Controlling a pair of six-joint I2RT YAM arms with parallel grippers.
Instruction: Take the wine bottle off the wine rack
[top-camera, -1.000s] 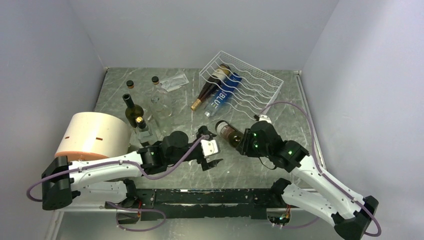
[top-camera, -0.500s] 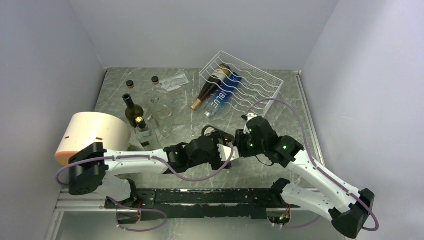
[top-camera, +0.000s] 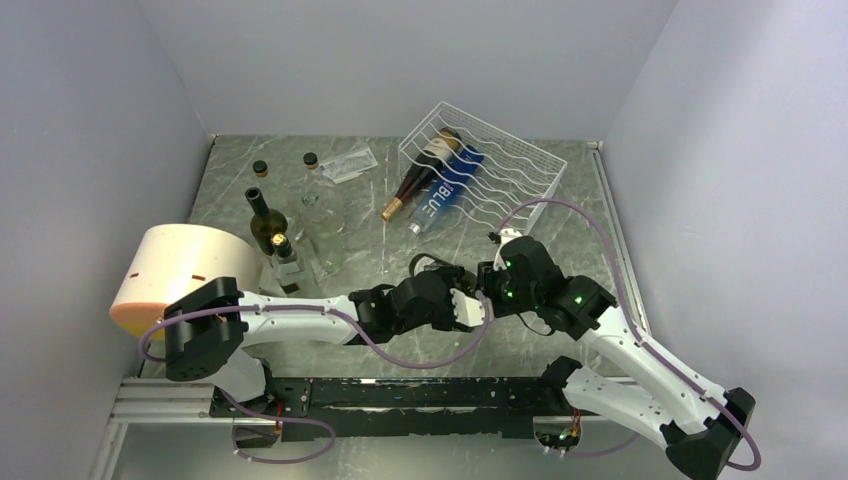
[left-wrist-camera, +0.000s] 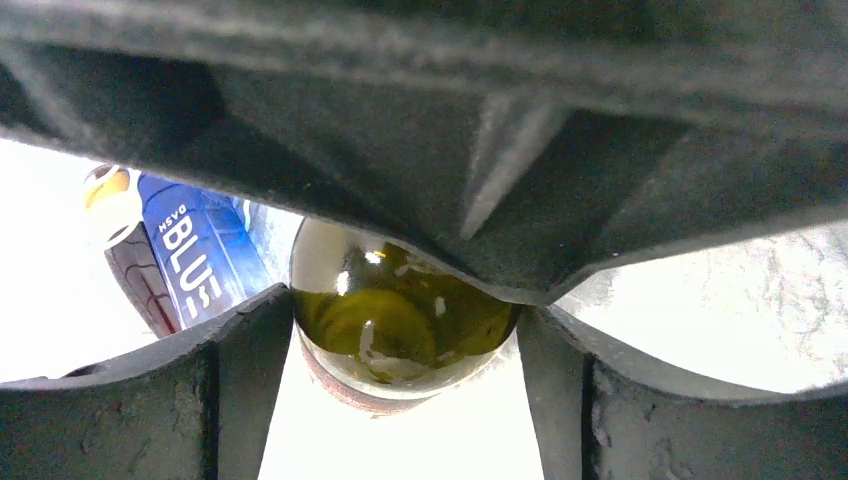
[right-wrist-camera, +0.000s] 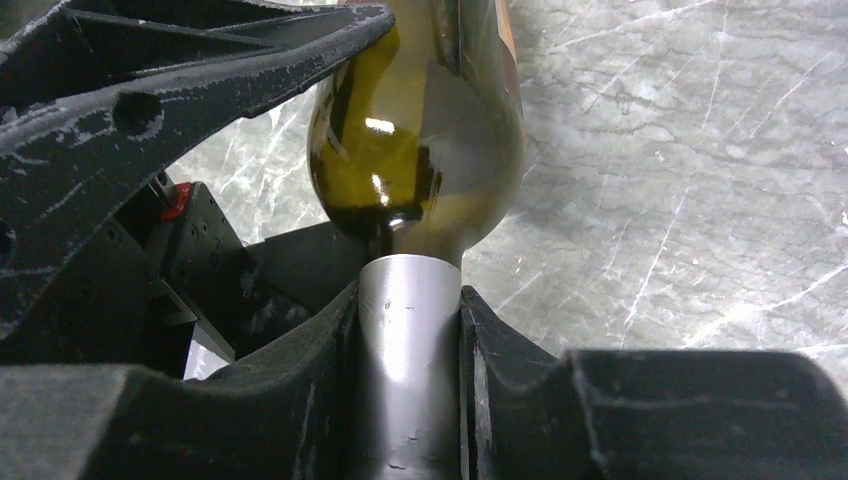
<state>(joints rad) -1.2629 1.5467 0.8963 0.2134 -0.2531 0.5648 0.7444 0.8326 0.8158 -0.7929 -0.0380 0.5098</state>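
Right wrist: wine bottle (right-wrist-camera: 420, 140) is being gripped by its silver-foiled neck, right gripper (right-wrist-camera: 410, 345) being clamped tight around it, above marbled worktop (right-wrist-camera: 680, 150).

Left wrist: bottle's green base is being flanked by fingers (left-wrist-camera: 240, 380) of left gripper (left-wrist-camera: 405, 350), both lying against glass; whether squeezing, cannot tell. Blue bottle (left-wrist-camera: 195, 250) is being seen behind.

Top: grippers are being seen meeting toward worktop's near edge, right of middle, just in front of wine rack (top-camera: 520, 160) near far right corner. Second wine bottle (top-camera: 425, 165) and blue bottle are being cradled at rack's left end.
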